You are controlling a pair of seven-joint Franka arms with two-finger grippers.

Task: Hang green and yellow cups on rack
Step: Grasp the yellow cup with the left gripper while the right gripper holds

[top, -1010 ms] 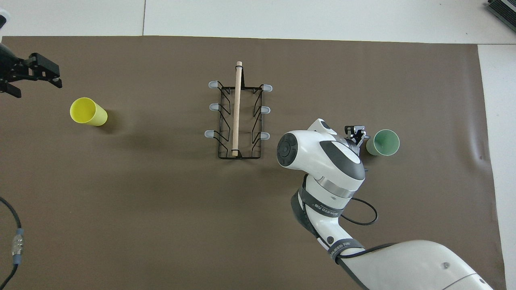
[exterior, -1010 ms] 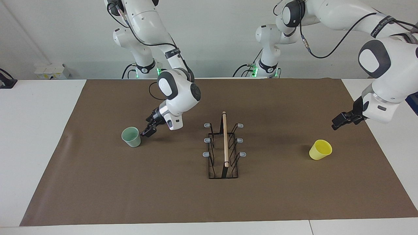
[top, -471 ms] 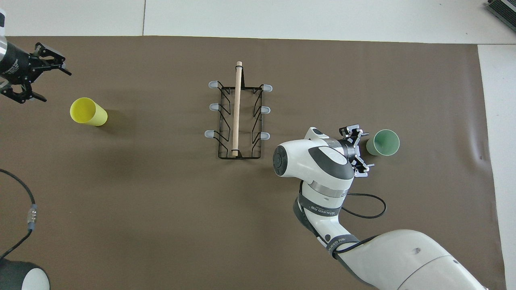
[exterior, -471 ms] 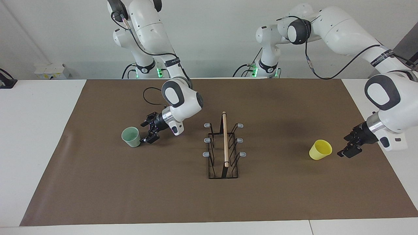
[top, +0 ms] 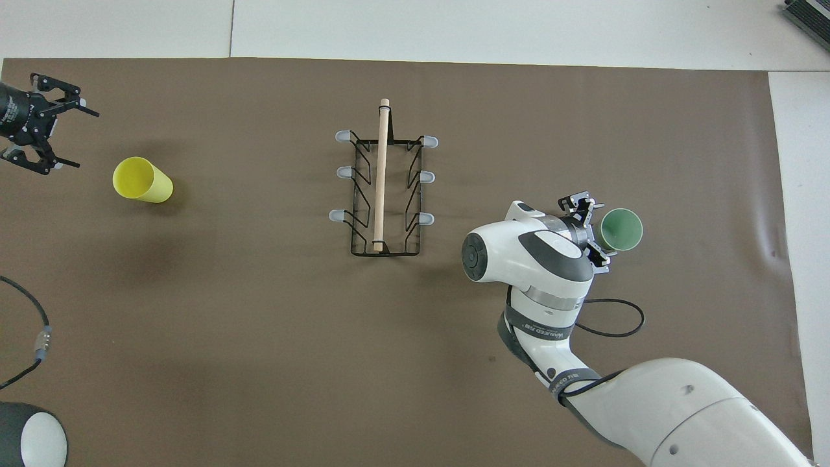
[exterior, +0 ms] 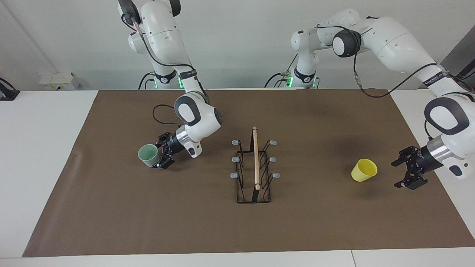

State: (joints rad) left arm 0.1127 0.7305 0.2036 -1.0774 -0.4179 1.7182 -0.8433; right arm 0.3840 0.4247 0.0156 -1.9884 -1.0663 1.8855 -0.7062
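Observation:
The pale green cup (exterior: 147,155) (top: 622,228) stands upright on the brown mat toward the right arm's end. My right gripper (exterior: 160,152) (top: 598,233) is open and low at the cup's rack-facing side, with a finger on either side of the cup wall. I cannot tell whether they touch it. The yellow cup (exterior: 364,170) (top: 141,180) stands toward the left arm's end. My left gripper (exterior: 396,174) (top: 81,139) is open and raised beside it, a gap apart, and holds nothing. The black wire rack (exterior: 256,159) (top: 381,188) with its wooden rod stands mid-table, with no cup on its pegs.
The brown mat (exterior: 148,222) covers most of the white table (exterior: 37,167). A black cable (top: 609,324) loops from the right arm's wrist over the mat. The rack's grey-tipped pegs (exterior: 234,158) stick out toward both arms' ends.
The right gripper has dropped and slid up to the green cup with its fingers spread. The left gripper has come down but is still well above the mat's level beside the yellow cup.

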